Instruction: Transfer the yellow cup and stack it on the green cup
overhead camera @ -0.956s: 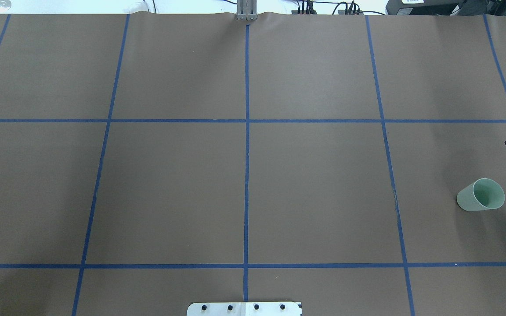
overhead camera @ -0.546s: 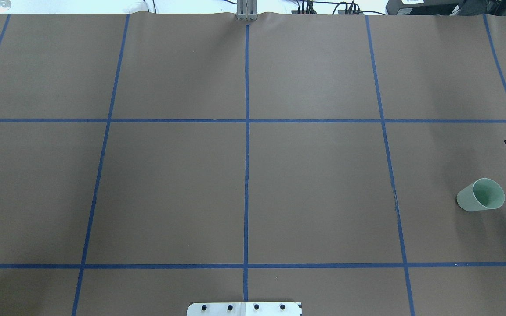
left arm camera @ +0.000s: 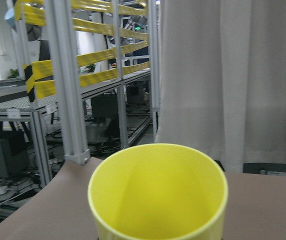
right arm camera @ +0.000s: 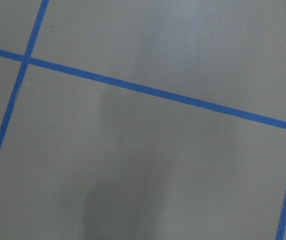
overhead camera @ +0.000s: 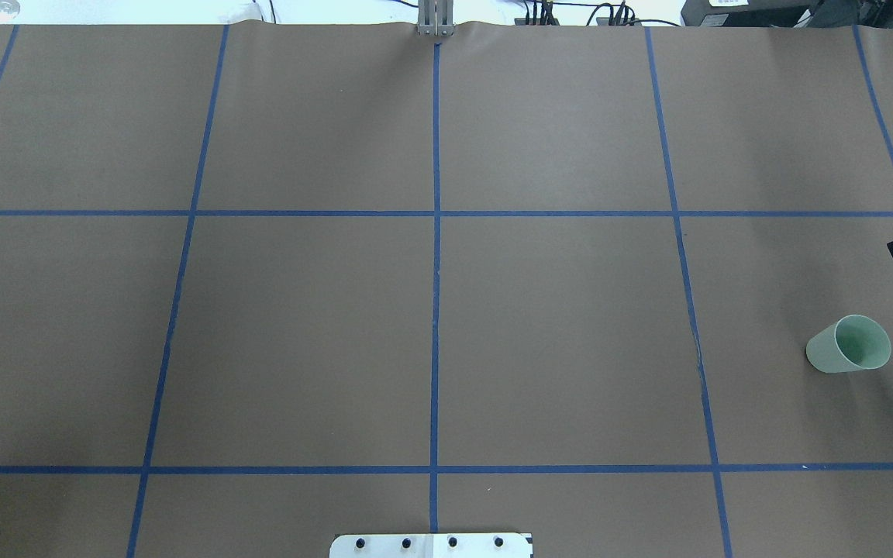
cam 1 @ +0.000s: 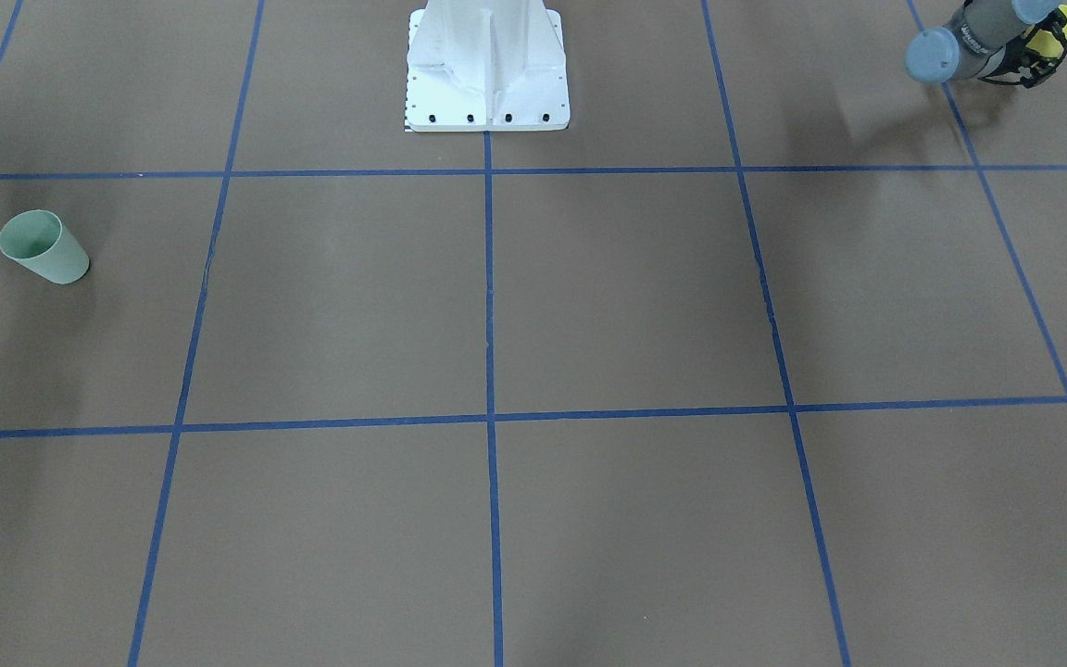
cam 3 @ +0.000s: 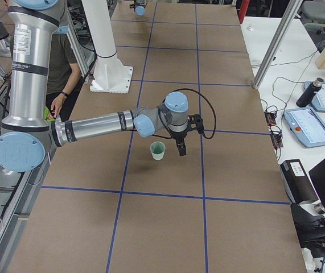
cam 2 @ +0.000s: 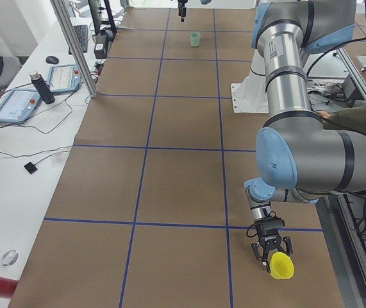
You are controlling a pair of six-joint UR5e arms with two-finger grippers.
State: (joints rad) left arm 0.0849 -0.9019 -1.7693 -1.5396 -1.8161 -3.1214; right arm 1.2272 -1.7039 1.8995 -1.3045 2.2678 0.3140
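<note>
While my left claw [cam 2: 270, 249] is clamped on the yellow cup [cam 2: 281, 266] (its mouth pointing up), the right claw [cam 3: 181, 148] hangs just beside the green cup [cam 3: 157, 151], which stands upright on the table [overhead camera: 555, 325]; I cannot tell how far open that claw is.

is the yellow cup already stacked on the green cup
No, the left gripper holds the yellow cup far from the green cup.
</note>
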